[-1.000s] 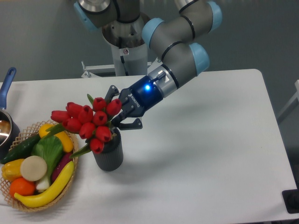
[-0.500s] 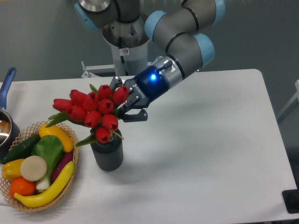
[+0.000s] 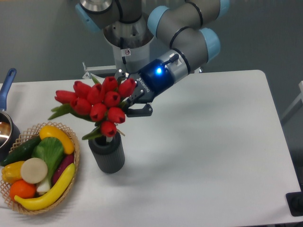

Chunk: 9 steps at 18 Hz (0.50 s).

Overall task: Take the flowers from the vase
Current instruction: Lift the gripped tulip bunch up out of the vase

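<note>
The flowers, a bunch of red tulip buds with green leaves, hang above the vase, a dark grey ribbed cylinder on the white table. My gripper is shut on the stems just right of the buds and holds the bunch tilted to the left. The lowest bud is just over the vase's rim. A pale stem shows below the lowest bud, still reaching into the vase.
A wicker basket with fruit and vegetables sits at the front left, close beside the vase. A blue-handled pot is at the left edge. The arm's base stands behind the table.
My gripper has risen up and slightly right with the flowers, lifting the bunch a little further out of the vase. The vase has stayed in place.
</note>
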### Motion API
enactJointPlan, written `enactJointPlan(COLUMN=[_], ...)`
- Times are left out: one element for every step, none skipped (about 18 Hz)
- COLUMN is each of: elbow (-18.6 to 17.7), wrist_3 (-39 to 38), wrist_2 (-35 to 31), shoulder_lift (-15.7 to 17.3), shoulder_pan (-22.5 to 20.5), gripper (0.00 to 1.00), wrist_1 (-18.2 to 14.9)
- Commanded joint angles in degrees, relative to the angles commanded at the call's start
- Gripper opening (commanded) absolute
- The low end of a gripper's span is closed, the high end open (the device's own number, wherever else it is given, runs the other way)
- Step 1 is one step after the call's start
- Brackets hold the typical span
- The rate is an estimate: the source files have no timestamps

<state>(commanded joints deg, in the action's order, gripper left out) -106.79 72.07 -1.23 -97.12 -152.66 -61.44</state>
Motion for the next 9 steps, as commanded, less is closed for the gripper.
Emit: enactJointPlan(elbow=[0.0, 0.0, 0.09, 0.44, 0.61, 0.88, 1.31, 1.67, 1.93], wrist_3=[0.0, 0.0, -0.26, -0.79, -1.66, -2.54, -3.25, -3.77, -4.3], wrist_2=[0.35, 1.05, 1.49, 1.76, 2.02, 2.54, 3.33, 4.04, 4.39], shoulder_lift=[0.0, 0.09, 0.17, 0.44, 0.61, 0.88, 0.88, 0.97, 1.05], shoulder_pan=[-0.18, -0.35, -0.53, -0.96, -1.66, -2.19, -2.55, -2.9, -3.34], gripper=[0.17, 0.17, 0.17, 0.17, 0.17, 0.17, 0.17, 0.17, 0.17], wrist_1=[-0.09, -0.09, 0.0, -0.09, -0.09, -0.09, 0.0, -0.09, -0.09])
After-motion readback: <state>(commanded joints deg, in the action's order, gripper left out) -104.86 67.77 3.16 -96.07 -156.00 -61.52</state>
